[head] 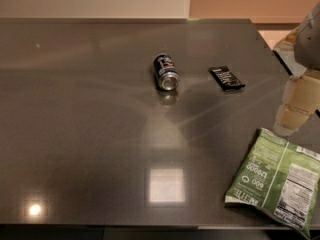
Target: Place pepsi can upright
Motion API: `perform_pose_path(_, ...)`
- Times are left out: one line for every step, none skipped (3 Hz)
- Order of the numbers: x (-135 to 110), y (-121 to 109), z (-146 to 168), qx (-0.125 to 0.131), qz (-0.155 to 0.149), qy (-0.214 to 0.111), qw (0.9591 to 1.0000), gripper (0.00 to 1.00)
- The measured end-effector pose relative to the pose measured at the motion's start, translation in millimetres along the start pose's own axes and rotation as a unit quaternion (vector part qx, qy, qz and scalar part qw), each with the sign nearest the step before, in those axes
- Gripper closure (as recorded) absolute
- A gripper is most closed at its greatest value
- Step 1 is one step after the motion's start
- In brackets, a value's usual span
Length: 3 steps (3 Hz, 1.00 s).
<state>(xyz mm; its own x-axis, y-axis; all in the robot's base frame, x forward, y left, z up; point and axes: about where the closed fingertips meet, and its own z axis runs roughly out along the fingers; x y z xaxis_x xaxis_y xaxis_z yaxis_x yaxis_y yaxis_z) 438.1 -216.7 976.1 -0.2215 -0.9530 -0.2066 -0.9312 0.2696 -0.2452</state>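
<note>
The pepsi can (165, 71) is dark blue with a silver end and red-white marks. It lies on its side on the dark grey table (90, 134), a little right of the middle toward the back, with its silver end facing the front. My gripper (294, 113) is at the right edge of the view, pale and blurred, hanging above the table near the green bag. It is well to the right of the can and not touching it.
A flat black wrapped bar (226, 78) lies right of the can. A green snack bag (277, 179) lies at the front right, reaching the table's front edge. The table's far edge meets a wall; its right edge runs behind my gripper.
</note>
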Motion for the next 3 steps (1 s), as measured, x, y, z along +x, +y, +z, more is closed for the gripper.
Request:
perform_pose_path(0, 0, 0, 0.0, 0.0, 0.0, 1.0, 0.0)
perform_pose_path(-8, -13, 2, 0.001, -0.007, 0.014, 0.9999, 0.0)
perform_pose_path(-29, -39, 14, -0.007, -0.013, 0.028, 0.9995, 0.0)
